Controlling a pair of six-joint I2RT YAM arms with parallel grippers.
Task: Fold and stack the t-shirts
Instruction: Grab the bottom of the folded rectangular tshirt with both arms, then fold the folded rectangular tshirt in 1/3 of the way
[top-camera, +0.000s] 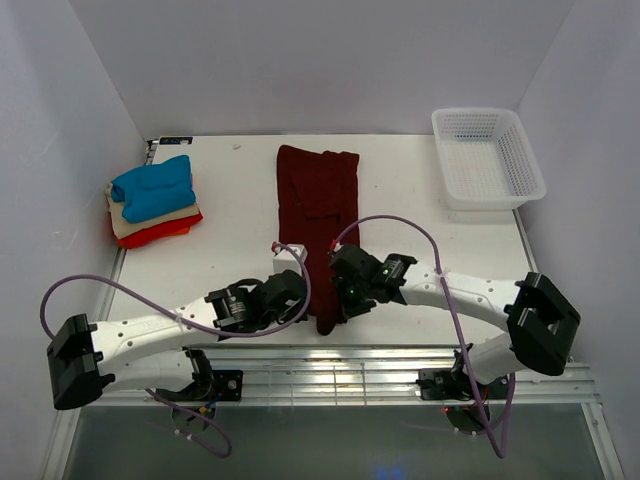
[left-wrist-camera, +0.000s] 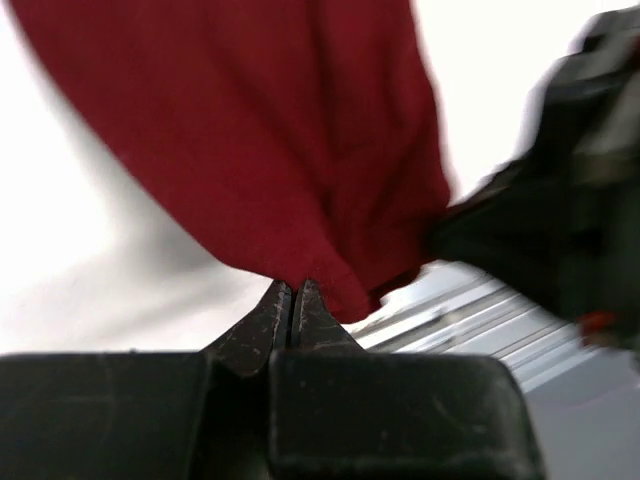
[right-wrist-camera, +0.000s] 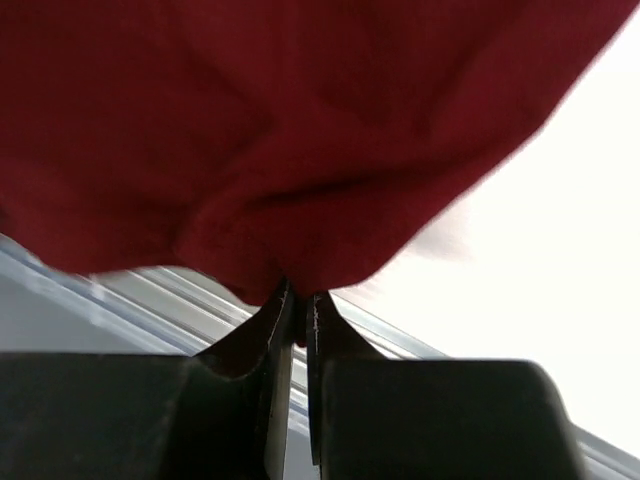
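Observation:
The dark maroon t-shirt (top-camera: 318, 205) lies as a long narrow strip down the middle of the table, its near end lifted at the front edge. My left gripper (top-camera: 303, 303) is shut on that near end from the left; the cloth (left-wrist-camera: 270, 150) hangs from its tips (left-wrist-camera: 291, 290). My right gripper (top-camera: 340, 300) is shut on the same end from the right; the cloth (right-wrist-camera: 300, 130) bunches at its tips (right-wrist-camera: 298, 300). A folded pile sits at the far left: bright blue t-shirt (top-camera: 152, 187) on top, beige (top-camera: 130, 222) under it, red-orange (top-camera: 160, 233) at the bottom.
A white plastic mesh basket (top-camera: 487, 157) stands at the far right corner. White walls close in the table on three sides. Metal rails (top-camera: 340, 365) run along the near edge. Purple cables loop over both arms.

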